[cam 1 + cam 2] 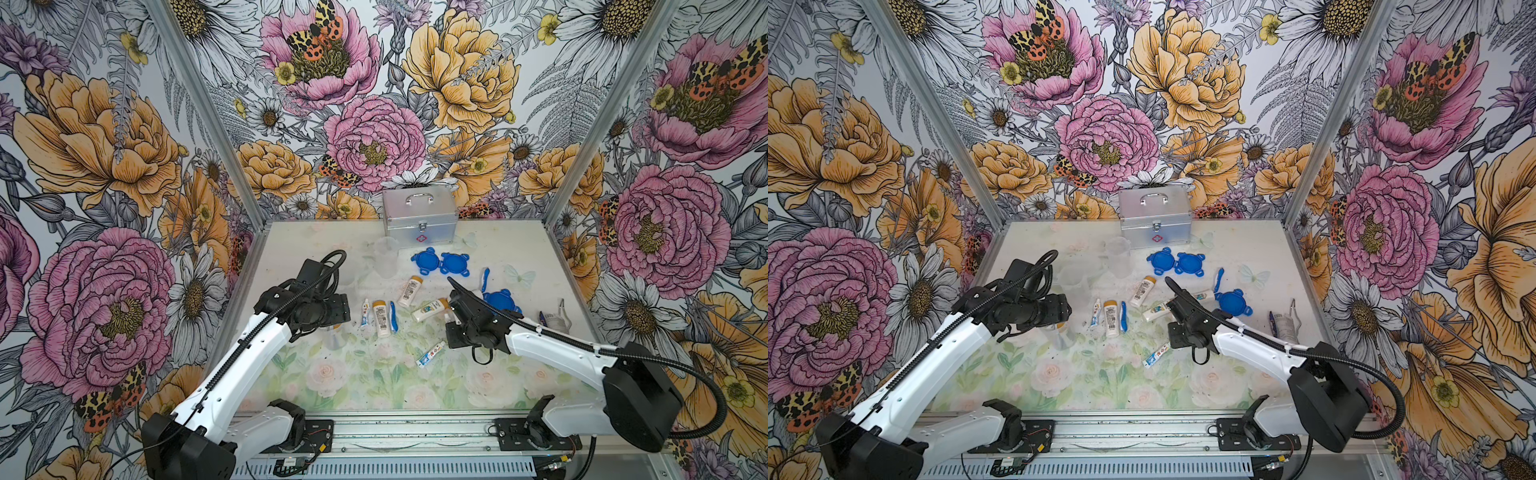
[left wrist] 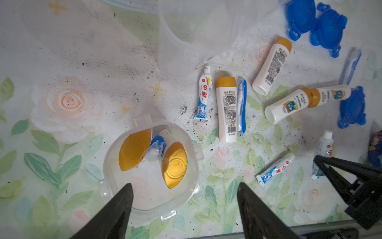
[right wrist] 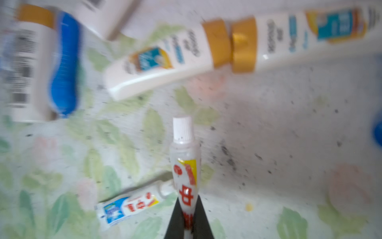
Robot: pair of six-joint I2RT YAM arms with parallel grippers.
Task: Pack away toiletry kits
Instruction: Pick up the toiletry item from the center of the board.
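Right claw (image 3: 188, 207), pinching a toothpaste tube (image 3: 185, 165) by its tail, cap pointing ahead, should carry it to the clear cup (image 2: 148, 198) beneath the wide-spread left claw (image 2: 184, 186), then lower it cap-first.

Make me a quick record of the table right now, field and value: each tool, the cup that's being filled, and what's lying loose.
Left tool: open, over the partly packed cup
Right tool: shut on a toothpaste tube
Cup contents: two orange-capped bottles and a blue-and-white item, no lid on
Loose bottles: four, lying flat
Loose tubes: two
Blue lids: three, on the table
Silver case: closed, at the back
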